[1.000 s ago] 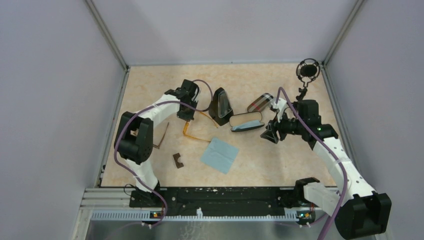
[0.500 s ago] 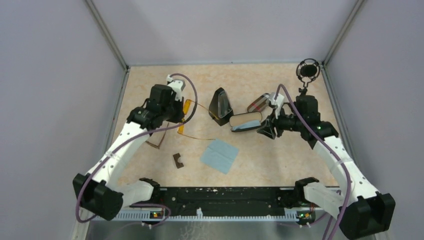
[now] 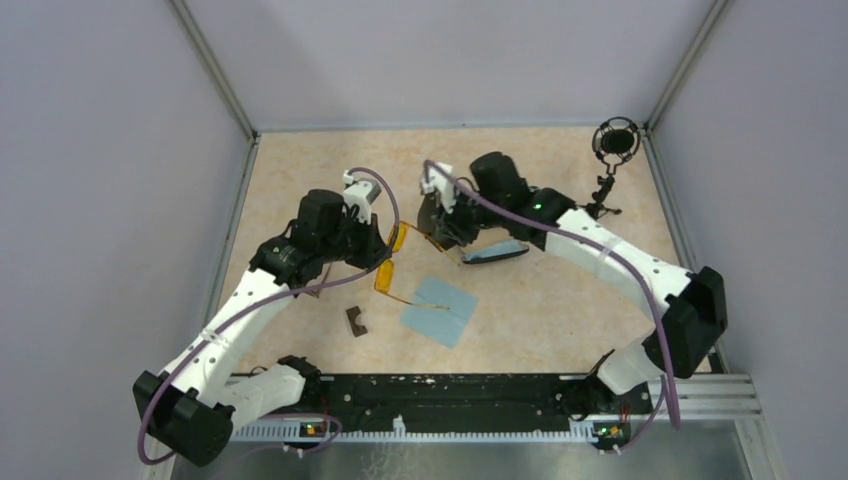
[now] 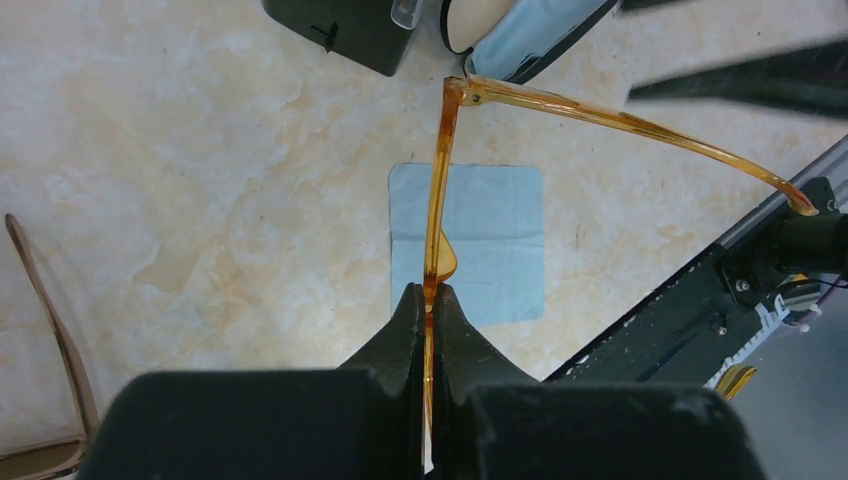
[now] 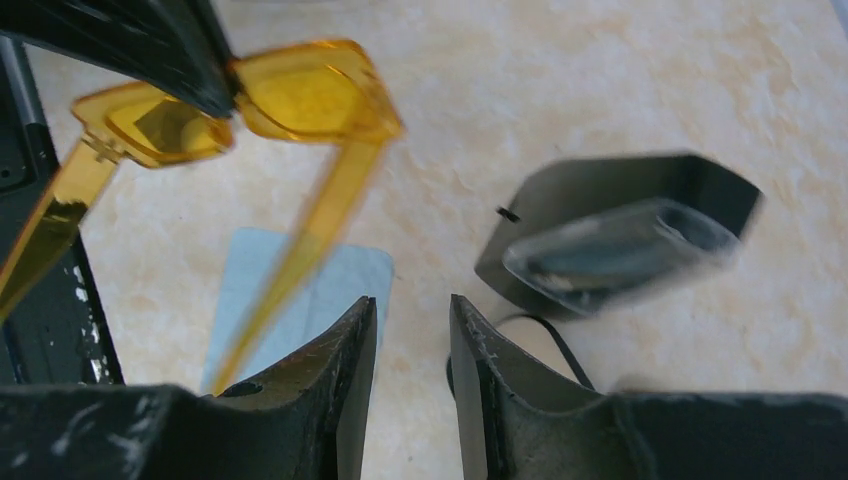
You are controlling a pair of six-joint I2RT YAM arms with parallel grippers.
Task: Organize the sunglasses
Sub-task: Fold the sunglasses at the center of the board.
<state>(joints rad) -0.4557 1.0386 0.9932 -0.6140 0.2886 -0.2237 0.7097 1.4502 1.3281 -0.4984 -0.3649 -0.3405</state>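
Note:
My left gripper (image 4: 428, 292) is shut on the front frame of the amber-orange sunglasses (image 4: 440, 180), held edge-on above the table with one temple stretching right. From above, the left gripper (image 3: 383, 252) holds the amber sunglasses (image 3: 396, 240) left of centre. My right gripper (image 5: 410, 300) is open with nothing between its fingers, just below the amber sunglasses (image 5: 300, 95). In the top view the right gripper (image 3: 438, 226) hangs close by, over the black case. The brown sunglasses (image 4: 45, 300) lie on the table at the left, partly under the left arm (image 3: 318, 288).
A black triangular case (image 5: 620, 240) stands just past the right gripper. An open case with blue lining (image 3: 495, 252) lies beside it. A blue cloth (image 3: 440, 310) lies flat mid-table, a small brown piece (image 3: 355, 320) to its left. A microphone (image 3: 615, 140) stands back right.
The right arm has swung left across the table to the black case, its jaws narrowing. The left gripper has lifted the amber sunglasses higher above the table.

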